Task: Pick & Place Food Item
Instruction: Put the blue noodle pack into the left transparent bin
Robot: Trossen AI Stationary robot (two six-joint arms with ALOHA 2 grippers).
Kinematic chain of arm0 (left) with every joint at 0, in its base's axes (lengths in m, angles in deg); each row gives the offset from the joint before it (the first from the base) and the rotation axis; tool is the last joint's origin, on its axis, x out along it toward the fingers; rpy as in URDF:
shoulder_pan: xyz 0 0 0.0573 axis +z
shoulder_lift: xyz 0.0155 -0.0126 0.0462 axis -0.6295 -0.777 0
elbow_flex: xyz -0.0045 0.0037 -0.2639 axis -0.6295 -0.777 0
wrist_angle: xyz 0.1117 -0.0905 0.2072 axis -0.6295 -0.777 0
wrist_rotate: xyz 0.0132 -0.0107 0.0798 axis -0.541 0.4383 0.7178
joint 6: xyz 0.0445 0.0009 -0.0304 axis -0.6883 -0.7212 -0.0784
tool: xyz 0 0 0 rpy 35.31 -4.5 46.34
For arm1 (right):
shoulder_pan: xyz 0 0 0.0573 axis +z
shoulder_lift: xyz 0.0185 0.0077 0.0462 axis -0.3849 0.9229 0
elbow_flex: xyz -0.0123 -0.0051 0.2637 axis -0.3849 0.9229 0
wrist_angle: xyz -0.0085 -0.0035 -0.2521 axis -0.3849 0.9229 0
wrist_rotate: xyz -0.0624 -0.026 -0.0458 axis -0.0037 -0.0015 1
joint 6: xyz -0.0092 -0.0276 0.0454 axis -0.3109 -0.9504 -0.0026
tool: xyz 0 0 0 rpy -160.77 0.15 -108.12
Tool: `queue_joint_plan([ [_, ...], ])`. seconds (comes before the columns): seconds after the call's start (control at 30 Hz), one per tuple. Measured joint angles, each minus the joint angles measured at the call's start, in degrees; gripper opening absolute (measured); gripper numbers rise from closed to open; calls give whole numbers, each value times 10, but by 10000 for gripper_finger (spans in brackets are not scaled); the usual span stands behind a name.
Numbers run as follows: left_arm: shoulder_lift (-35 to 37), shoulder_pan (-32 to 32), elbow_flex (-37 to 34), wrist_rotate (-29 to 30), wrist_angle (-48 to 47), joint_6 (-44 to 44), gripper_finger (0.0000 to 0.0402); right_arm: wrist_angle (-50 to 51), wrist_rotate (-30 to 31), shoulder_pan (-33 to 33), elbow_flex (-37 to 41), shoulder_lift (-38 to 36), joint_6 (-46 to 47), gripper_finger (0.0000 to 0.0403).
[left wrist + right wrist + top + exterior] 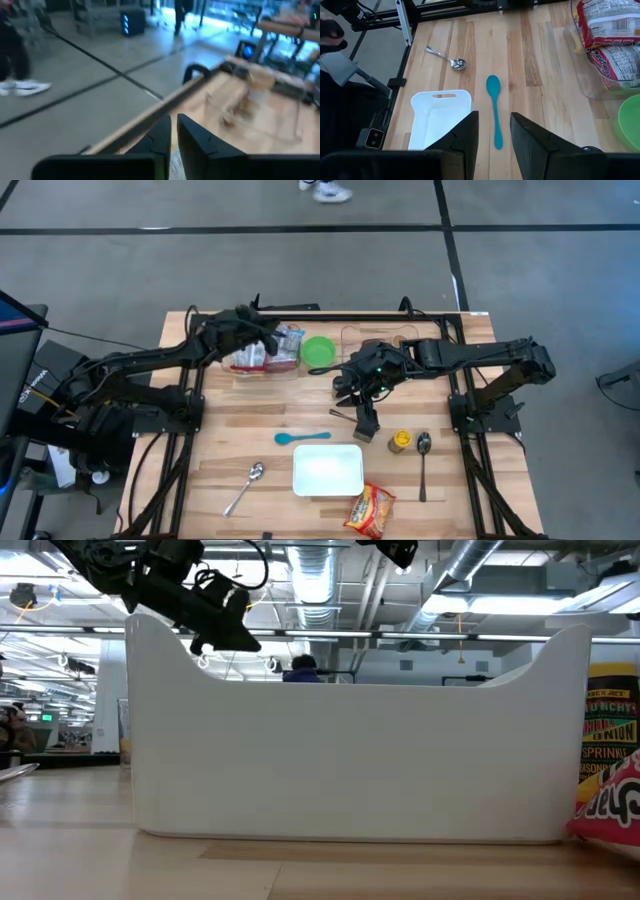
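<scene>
Hovering left gripper [268, 332] above noodle packets [262, 352].

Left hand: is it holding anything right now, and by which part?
Cannot be told. The left hand has its fingers nearly together above the food packets, and something pale shows low between them, but no packet is clearly gripped.
</scene>
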Motion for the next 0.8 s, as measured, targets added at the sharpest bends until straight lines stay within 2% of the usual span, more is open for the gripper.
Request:
queue_joint_plan([
  [0.1,0,15,0,0,13,0,4,0,0,0,0,0,-10,107],
  [0.37,-12,44,0,-12,12,1,1,-20,0,0,0,0,-14,107],
  [0.8,-109,71,0,-26,40,2,1,-41,0,0,0,0,-15,107],
])
